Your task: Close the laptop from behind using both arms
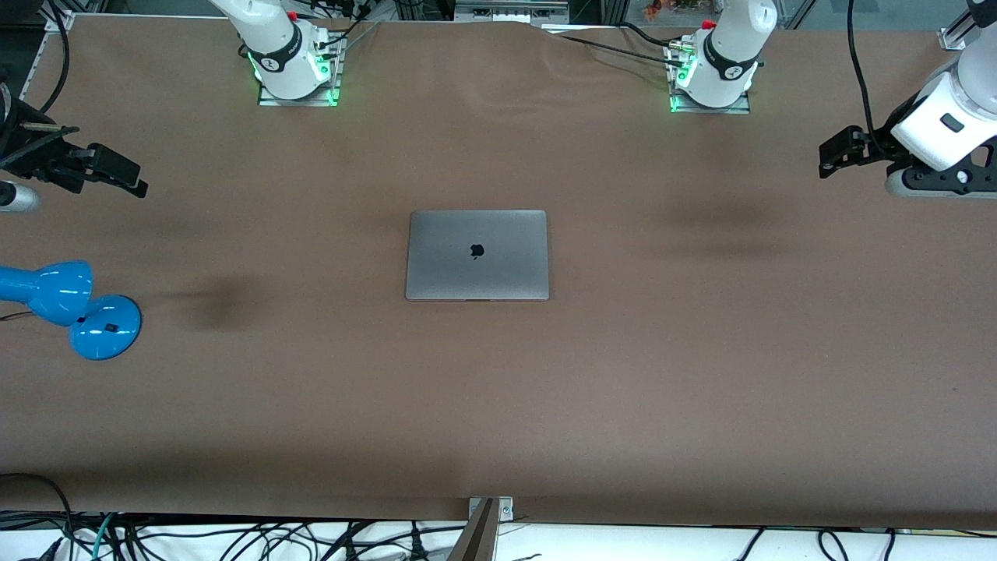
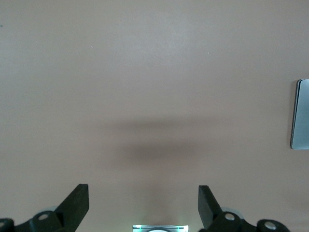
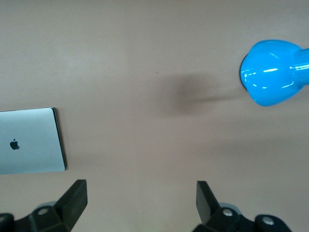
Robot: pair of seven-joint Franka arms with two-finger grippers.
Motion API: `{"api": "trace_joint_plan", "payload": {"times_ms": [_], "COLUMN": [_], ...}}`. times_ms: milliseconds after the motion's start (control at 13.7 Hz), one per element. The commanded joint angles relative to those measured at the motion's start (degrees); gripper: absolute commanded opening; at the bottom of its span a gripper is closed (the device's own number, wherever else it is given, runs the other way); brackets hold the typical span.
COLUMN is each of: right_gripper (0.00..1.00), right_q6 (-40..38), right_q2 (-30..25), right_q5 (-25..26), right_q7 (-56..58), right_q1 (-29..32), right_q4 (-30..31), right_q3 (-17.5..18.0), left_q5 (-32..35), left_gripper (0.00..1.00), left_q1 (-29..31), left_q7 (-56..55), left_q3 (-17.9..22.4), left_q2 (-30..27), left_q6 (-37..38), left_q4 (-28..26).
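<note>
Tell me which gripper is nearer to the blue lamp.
Right. The right gripper is over the table at the blue lamp's end; the left gripper is over the left arm's end, with the laptop between.

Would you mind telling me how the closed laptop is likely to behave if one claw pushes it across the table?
The laptop lies flat and closed, so it would probably slide rather than tip or roll. Its smooth metal lid looks rigid and likely slippery to a claw. An off-centre push would probably turn it.
</note>
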State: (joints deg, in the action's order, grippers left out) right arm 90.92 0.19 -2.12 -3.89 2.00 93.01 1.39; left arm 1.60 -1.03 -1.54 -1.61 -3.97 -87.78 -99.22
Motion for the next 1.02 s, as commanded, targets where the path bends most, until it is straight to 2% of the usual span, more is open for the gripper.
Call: {"api": "trace_joint_plan", "payload": {"times_ms": [0,365,950], "right_gripper": [1.0,1.0,1.0], "right_q6": [0.4,0.13,0.31], "right_q2": [-0.72,-0.37,-0.37], "right_q5": [-0.87,-0.26,-0.26], "right_q7": [0.03,0.03,0.03], "right_q1": [-0.33,-0.24,-0.33], "right_q4": [0.77,0.24,0.16], "right_q3": [-0.77,-0.77,-0.69], "left_q5": [0.07,-0.2,0.33], "left_gripper": [1.0,1.0,1.0], "left_q1": [-0.2,-0.29,-0.11], "left_q7": [-0.22,-5.84,-4.97], "left_q3": [0.03,-0.5,-0.15], "left_q2": [1.42,1.25,-1.74], "left_q6": [1.03,1.29,3.93], "left_q4": [2.36,3.68,3.68]}}
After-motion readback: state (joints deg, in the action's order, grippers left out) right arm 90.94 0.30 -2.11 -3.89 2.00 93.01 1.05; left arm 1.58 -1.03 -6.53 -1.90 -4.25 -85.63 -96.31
